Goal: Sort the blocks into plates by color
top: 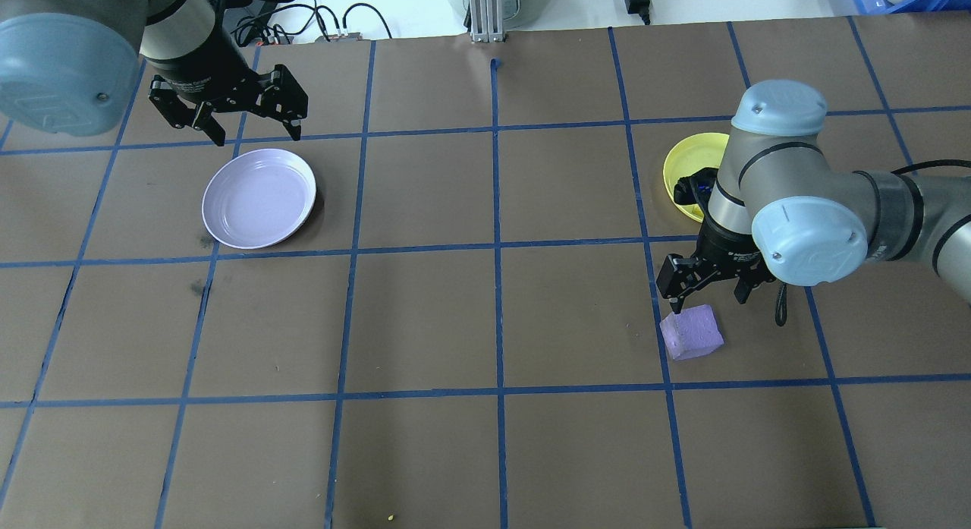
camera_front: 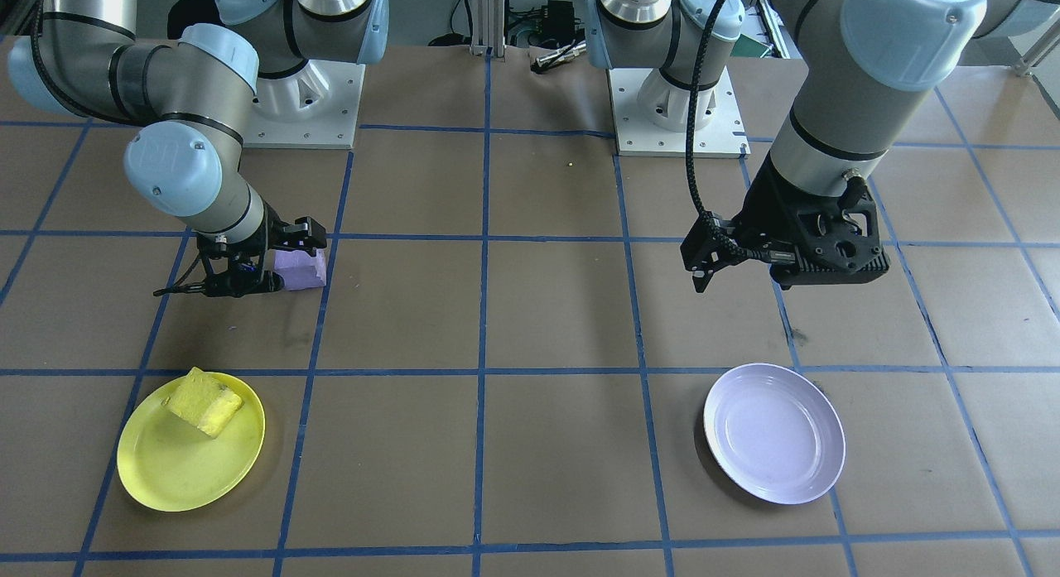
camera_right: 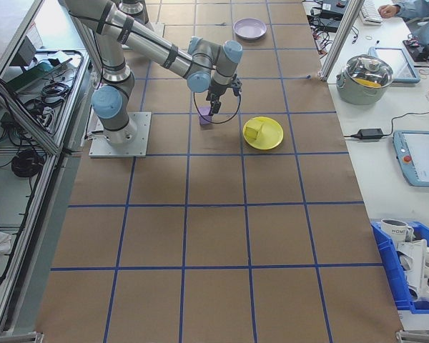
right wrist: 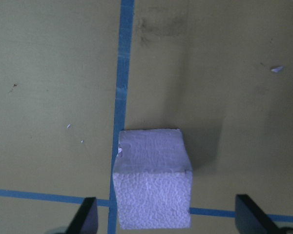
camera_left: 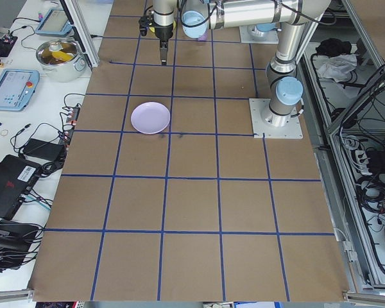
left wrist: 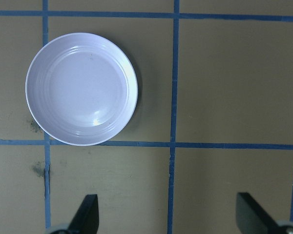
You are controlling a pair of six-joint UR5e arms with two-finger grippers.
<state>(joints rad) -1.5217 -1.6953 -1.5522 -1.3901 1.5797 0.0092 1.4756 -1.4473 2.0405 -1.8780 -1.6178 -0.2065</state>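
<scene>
Right pincer (top: pixel 702 286) wide, poised beside purple block (top: pixel 691 332) for grasp. Left pincer (top: pixel 227 111) wide, empty, near lavender plate (top: pixel 259 198), likely awaiting block.

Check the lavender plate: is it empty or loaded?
Empty. The lavender plate shows only bare glossy surface; the purple block sits on the table under the open right gripper.
</scene>
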